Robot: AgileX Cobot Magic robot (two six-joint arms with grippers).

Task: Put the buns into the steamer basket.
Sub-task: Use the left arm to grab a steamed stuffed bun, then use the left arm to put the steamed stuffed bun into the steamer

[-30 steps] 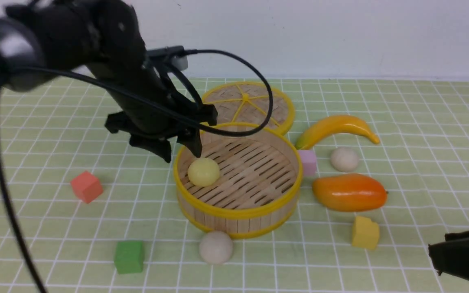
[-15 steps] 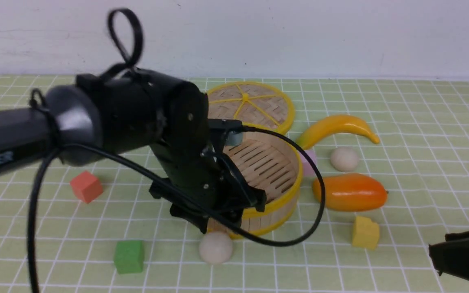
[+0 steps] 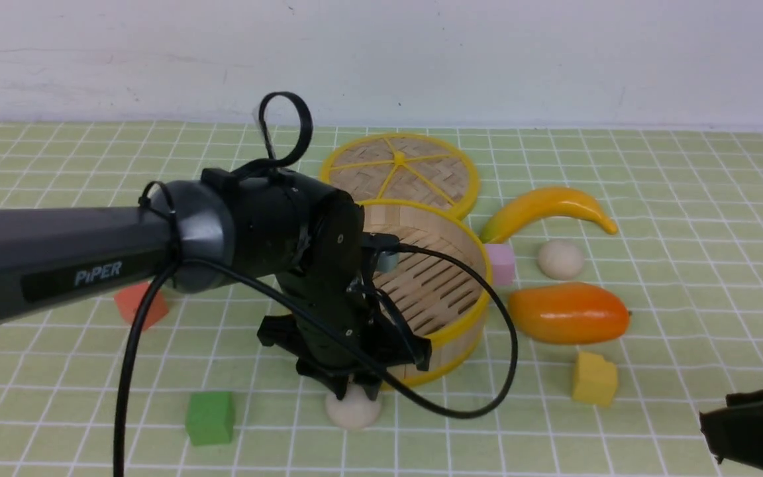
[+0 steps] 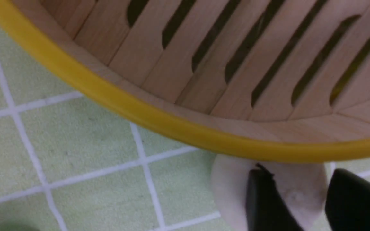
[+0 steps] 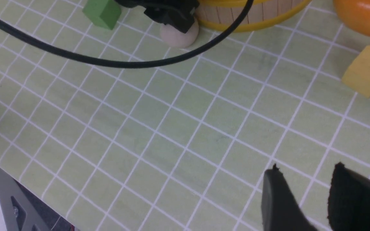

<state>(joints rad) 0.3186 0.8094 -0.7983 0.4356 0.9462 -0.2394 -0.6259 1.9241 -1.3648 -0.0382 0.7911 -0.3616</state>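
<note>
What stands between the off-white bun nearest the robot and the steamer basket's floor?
Only the steamer basket's own near wall, beside the bun. The left tool is over the bun; nothing separates them.

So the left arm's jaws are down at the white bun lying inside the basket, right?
No, the white bun lies on the mat outside the basket, not inside it; the left wrist view shows that. The left arm's jaws are down at it.

Left claw [image 4: 299, 179] astride off-white bun [image 4: 230, 187] just outside steamer basket [image 4: 172, 130]
</note>
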